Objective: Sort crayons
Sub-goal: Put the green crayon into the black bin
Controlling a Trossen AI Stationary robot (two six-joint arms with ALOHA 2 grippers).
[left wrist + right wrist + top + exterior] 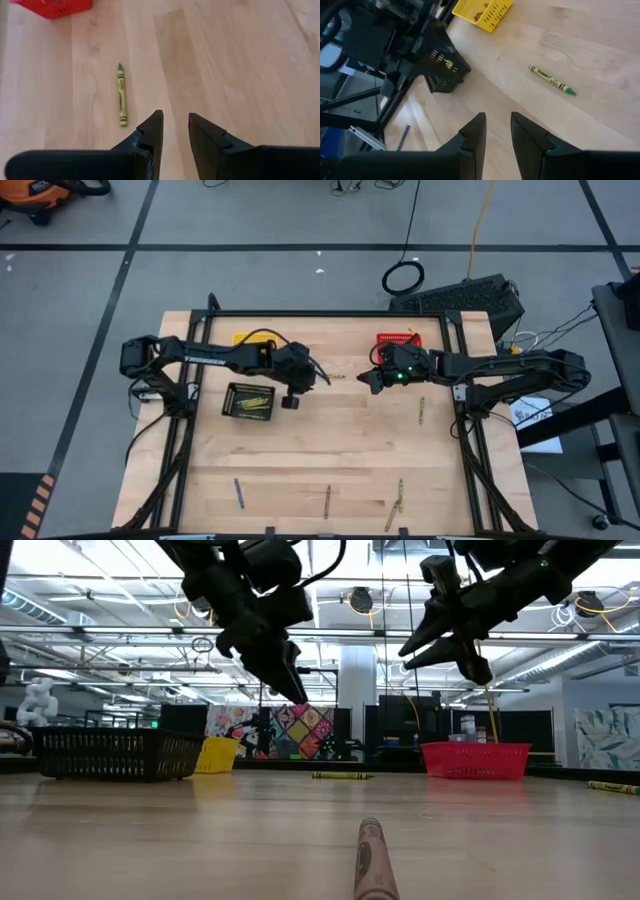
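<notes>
A yellow-green crayon (340,377) lies flat on the wooden table between my two grippers, also seen in the left wrist view (121,95) and the right wrist view (552,80). My left gripper (322,377) hangs above the table just left of the crayon, open, with nothing between its fingers (175,120). My right gripper (363,378) hangs just right of the crayon, also open with nothing between its fingers (497,120). Both are clear of the table in the low view, left gripper (298,692) and right gripper (408,648). Yellow-green crayons lie in the black basket (248,401).
A yellow basket (255,338) and a red basket (397,340) stand at the far edge. Loose crayons lie at the right (421,410) and along the near edge: blue-grey (239,492), brown (327,500), and more (397,502). One lies close to the low camera (372,860).
</notes>
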